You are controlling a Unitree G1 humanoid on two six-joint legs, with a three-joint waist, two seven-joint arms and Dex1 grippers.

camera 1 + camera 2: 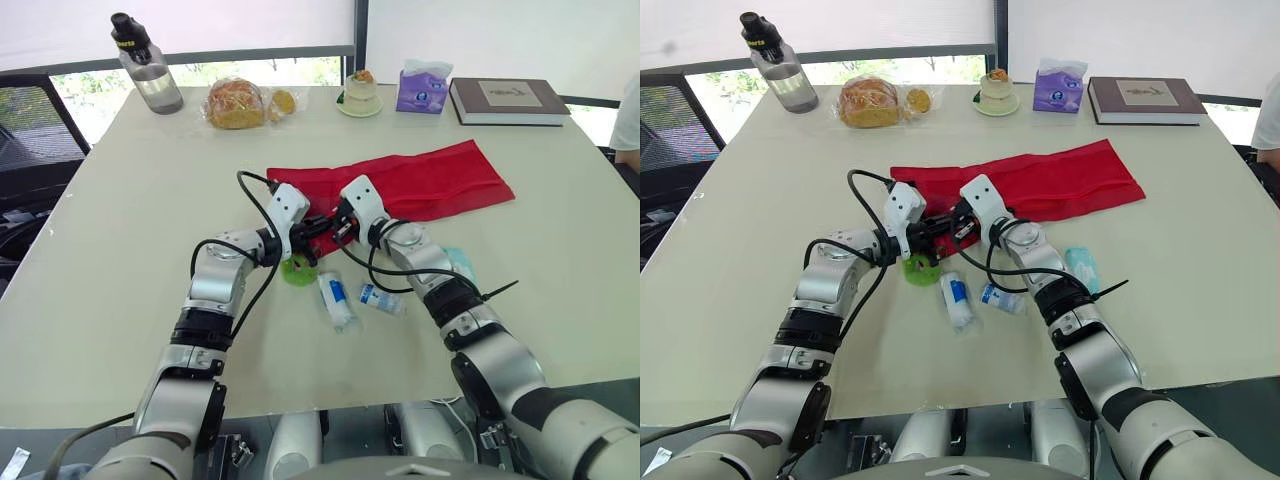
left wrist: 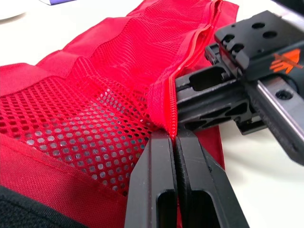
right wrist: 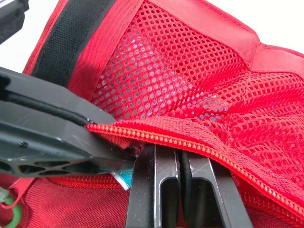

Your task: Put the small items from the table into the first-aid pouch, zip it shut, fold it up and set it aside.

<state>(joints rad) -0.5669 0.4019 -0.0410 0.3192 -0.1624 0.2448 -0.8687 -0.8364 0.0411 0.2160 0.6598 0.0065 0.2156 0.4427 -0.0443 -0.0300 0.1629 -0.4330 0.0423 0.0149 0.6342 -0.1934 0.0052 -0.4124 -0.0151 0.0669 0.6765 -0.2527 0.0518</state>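
While L hand (image 2: 172, 137) & R hand (image 3: 179, 151) pinch pouch (image 1: 430, 180), long axis runs L-R.

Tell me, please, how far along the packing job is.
Done: at least one item visibly packed. In hand: the left gripper and right gripper pinch the zip edge of the pouch. Left: green ring, two tubes and teal packet lie on the table; then zipping, folding, setting aside.

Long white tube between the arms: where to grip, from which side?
Grip the white tube across its middle from above. It lies flat on the table, long axis running roughly away from the robot, so close across its narrow width.
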